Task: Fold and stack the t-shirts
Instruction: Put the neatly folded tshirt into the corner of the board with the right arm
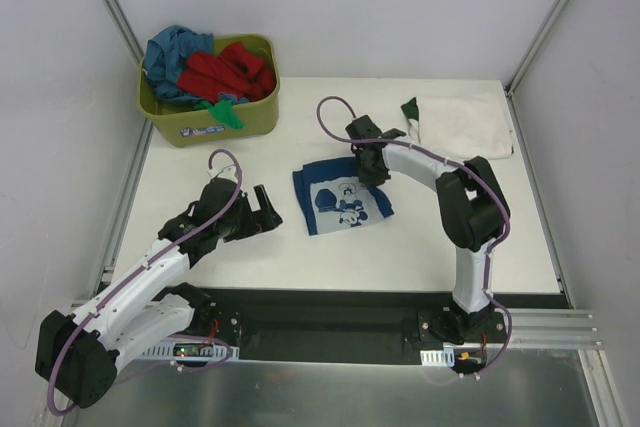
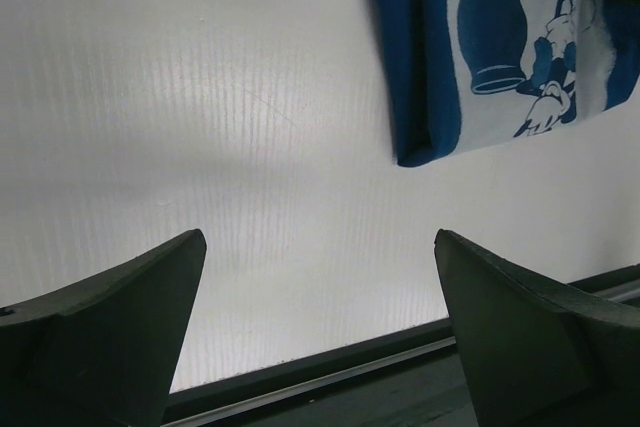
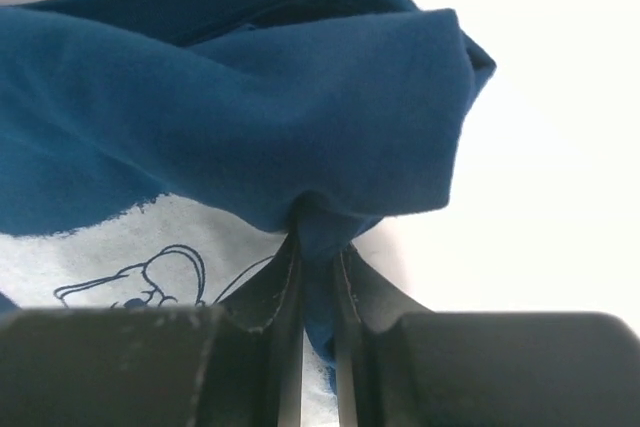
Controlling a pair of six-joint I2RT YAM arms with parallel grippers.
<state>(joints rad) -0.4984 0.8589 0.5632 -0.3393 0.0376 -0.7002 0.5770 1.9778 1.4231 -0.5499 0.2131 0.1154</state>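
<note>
Nearly shut, the right gripper [image 1: 372, 175] pinches a bunched fold at the 1 o'clock edge of the navy blue t-shirt [image 1: 340, 202]. The right wrist view shows a wad of blue cloth between its jaws [image 3: 318, 247]. The shirt, partly folded with its white cartoon print facing up, lies at the centre of the table [image 1: 420, 257]. The left gripper [image 1: 262, 212] hovers at the shirt's 9 o'clock, jaws spread wide and holding nothing. At the table's 10 o'clock, an olive-green tub [image 1: 215, 129] holds a heap: a teal t-shirt [image 1: 170, 52], a red t-shirt [image 1: 225, 69] and a green t-shirt [image 1: 222, 112] spilling over the near rim. At 2 o'clock a white t-shirt [image 1: 462, 122] lies folded flat, with a dark green t-shirt [image 1: 410, 109] showing at its 9 o'clock edge.
</note>
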